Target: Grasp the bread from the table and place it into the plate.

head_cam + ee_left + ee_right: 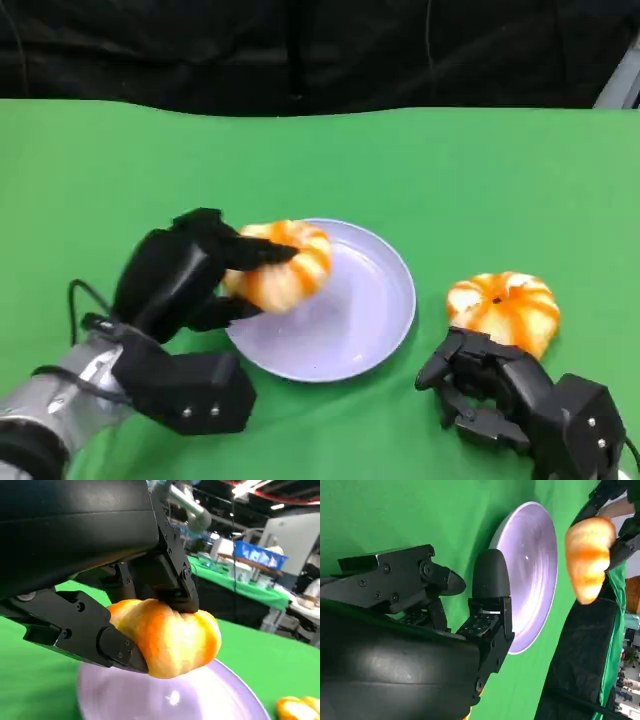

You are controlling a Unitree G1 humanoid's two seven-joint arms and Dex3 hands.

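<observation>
While I look down from the head view, my left robot hand (190,275) grips the bread (283,262) over the left rim of the lilac plate (370,320), and my right robot hand (480,385) rests on the green tabletop (470,180), fingers apart and holding nothing, just beside a second bun (505,308). From my left wrist, black fingers (107,642) clamp the bread just above the plate. From my right wrist, the bread hangs clear of the plate's surface.

The bread (282,264) was coloured orange with pale stripes. The plate (370,330) was light purple. The table (480,180) was covered in green. The hands (185,275) were black.
</observation>
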